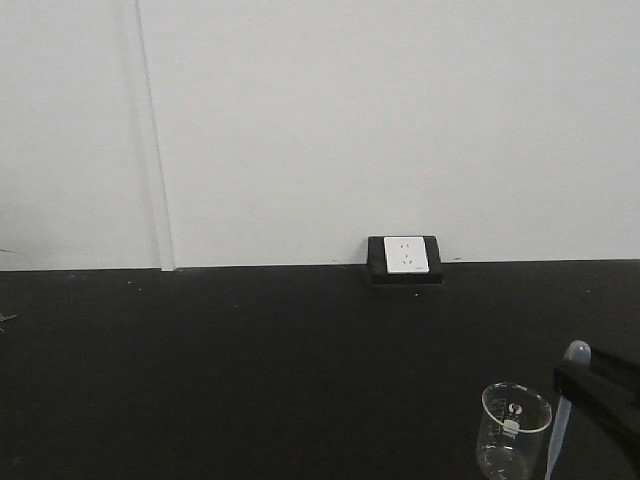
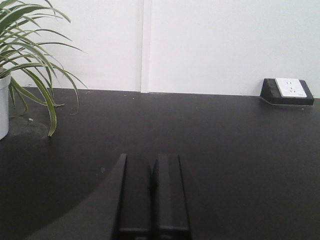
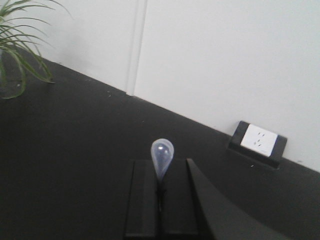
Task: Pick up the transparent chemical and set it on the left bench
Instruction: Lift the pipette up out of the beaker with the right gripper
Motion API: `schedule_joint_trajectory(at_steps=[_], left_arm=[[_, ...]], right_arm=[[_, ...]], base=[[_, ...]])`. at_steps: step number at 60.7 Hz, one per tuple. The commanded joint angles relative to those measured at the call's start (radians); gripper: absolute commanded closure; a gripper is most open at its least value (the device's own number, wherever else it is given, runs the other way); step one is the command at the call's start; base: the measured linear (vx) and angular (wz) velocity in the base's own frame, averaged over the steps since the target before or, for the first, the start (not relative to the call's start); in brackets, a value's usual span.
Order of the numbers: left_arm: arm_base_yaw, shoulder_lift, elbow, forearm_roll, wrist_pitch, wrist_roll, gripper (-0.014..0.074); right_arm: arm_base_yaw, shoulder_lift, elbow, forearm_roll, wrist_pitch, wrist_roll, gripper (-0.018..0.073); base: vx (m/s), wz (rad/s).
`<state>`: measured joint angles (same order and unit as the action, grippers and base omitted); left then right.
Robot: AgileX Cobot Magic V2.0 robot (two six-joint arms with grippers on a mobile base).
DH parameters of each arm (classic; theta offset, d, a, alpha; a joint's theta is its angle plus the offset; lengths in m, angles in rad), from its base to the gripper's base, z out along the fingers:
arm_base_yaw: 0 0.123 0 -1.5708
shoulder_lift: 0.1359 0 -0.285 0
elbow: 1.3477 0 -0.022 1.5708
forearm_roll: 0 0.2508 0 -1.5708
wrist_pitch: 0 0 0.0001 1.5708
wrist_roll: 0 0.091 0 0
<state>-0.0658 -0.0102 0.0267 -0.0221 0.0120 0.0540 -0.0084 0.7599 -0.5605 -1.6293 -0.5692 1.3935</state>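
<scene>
The transparent chemical (image 1: 576,352) is a clear dropper pipette held upright at the lower right of the front view. Its stem hangs beside a small glass beaker (image 1: 513,430). My right gripper (image 1: 578,385) is shut on it just below the bulb. In the right wrist view the rounded bulb of the pipette (image 3: 162,154) sticks up between the closed fingers of that gripper (image 3: 161,165). My left gripper (image 2: 151,159) is shut with nothing in it, low over the black top. The left bench is out of view.
The black bench (image 1: 250,360) here runs along a white wall. A white wall socket (image 1: 404,258) in a black housing sits at its back edge. A potted plant (image 2: 25,55) with long green leaves stands at the far left.
</scene>
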Motion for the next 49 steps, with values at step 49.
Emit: schedule_joint_trajectory(at_steps=[49], left_arm=[[-0.002, -0.019, 0.016, -0.001, -0.078, -0.008, 0.06]], right_arm=[[-0.005, -0.35, 0.261, 0.106, 0.079, -0.028, 0.0563]], base=[[0.0, 0.0]])
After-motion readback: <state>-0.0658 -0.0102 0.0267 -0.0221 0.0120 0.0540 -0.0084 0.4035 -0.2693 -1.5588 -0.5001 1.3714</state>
